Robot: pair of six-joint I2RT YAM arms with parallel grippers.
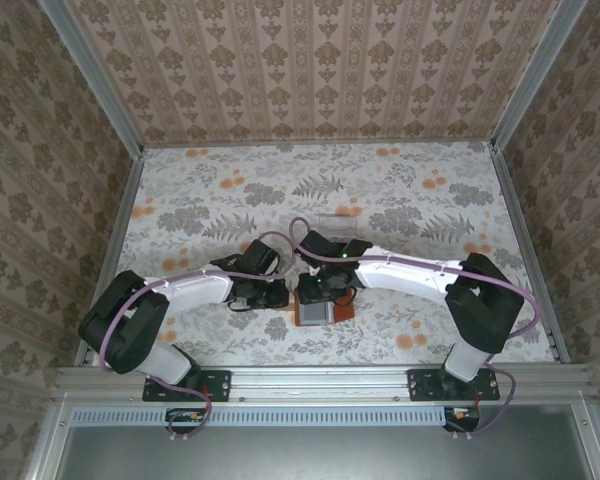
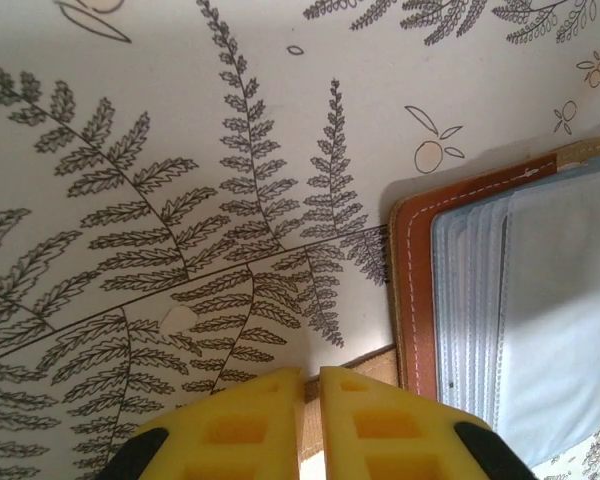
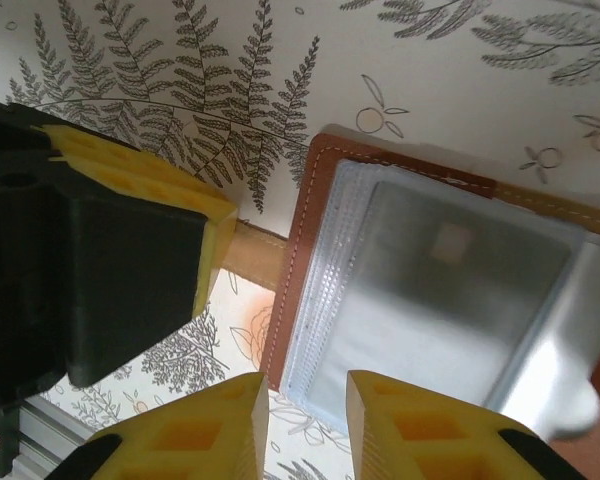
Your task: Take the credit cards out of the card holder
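The brown leather card holder [image 1: 318, 312] lies open on the fern-patterned table near the front edge, between both grippers. In the left wrist view its stitched brown edge [image 2: 416, 290] and grey-blue ribbed slots show at the right. My left gripper [image 2: 311, 375] is slightly open at the holder's tan strap [image 2: 355, 362]. My right gripper [image 3: 305, 385] is open just above the holder's left edge [image 3: 290, 290], with nothing between its fingers. A pale grey credit card [image 3: 460, 290] sits in a clear slot. The dark card is hidden.
A clear plastic tray [image 1: 335, 222] lies just behind the grippers. The left gripper's black body and yellow finger [image 3: 130, 240] stand close beside the holder in the right wrist view. Patterned walls close in the table; a metal rail [image 1: 320, 380] runs along the front.
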